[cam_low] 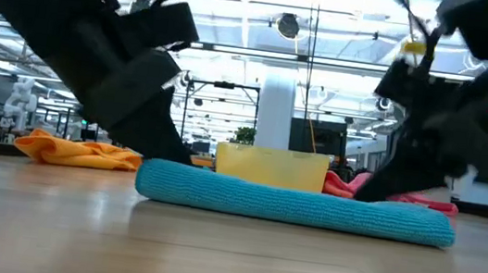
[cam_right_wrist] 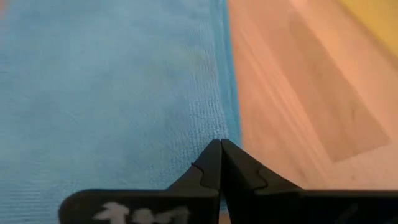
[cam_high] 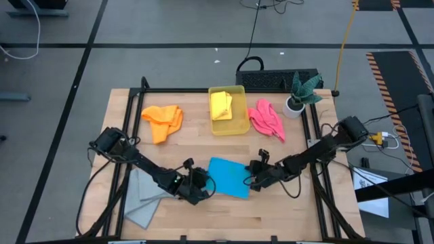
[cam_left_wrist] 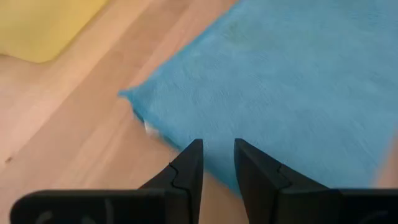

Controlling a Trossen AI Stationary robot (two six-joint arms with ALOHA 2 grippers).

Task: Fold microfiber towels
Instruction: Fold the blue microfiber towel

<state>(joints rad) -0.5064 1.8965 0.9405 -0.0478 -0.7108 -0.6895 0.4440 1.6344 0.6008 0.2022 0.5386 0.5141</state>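
Two arms meet at the blue towel (cam_high: 229, 177) on the table (cam_high: 203, 146).
Left end effector (cam_left_wrist: 216, 163) stands narrowly parted at one edge; right end effector (cam_right_wrist: 219, 163) is pinched closed at the opposite edge, shown by the wrist views.

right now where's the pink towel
In the high view the pink towel lies crumpled near the table's far edge, right of centre, between the yellow bin and the potted plant.
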